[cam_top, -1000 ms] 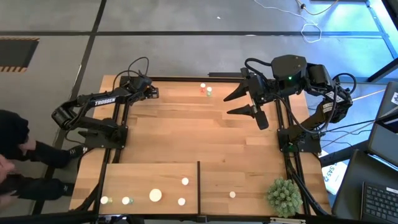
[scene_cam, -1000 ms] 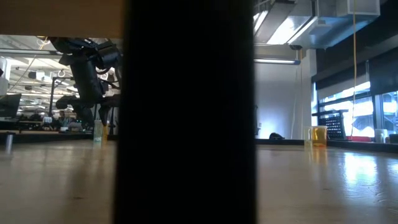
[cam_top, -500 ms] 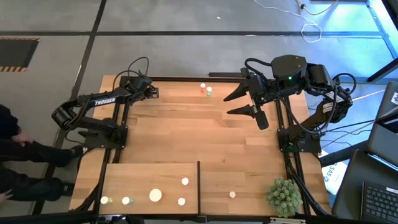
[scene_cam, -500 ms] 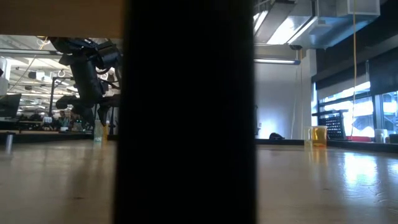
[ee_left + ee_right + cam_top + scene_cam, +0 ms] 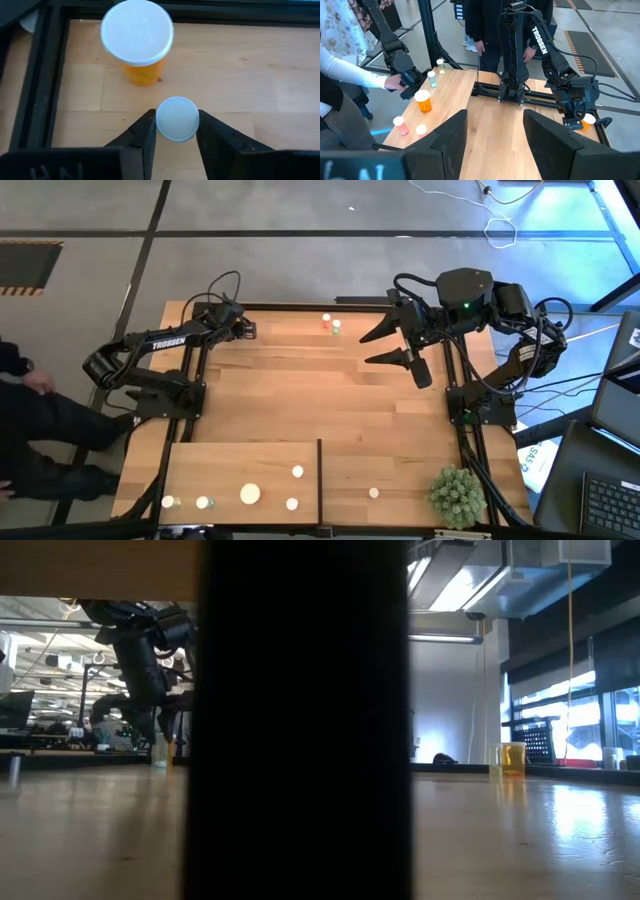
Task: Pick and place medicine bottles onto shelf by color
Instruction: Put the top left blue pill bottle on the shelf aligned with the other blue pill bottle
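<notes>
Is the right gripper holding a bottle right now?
No, the right gripper is open with only bare tabletop between its fingers.

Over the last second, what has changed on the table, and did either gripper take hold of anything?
Little changed on the table. The left gripper, at the far left corner, now has its fingers against a small white-capped bottle, beside the wider orange bottle. The person by the table's left edge shifted. The right gripper, the shelf and its bottles stayed put.

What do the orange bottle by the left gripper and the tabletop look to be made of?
Orange bottle: probably translucent plastic, since its body glows amber under a smooth matte white cap. Tabletop: light wood planks, with visible grain and seams and a slight satin sheen.
</notes>
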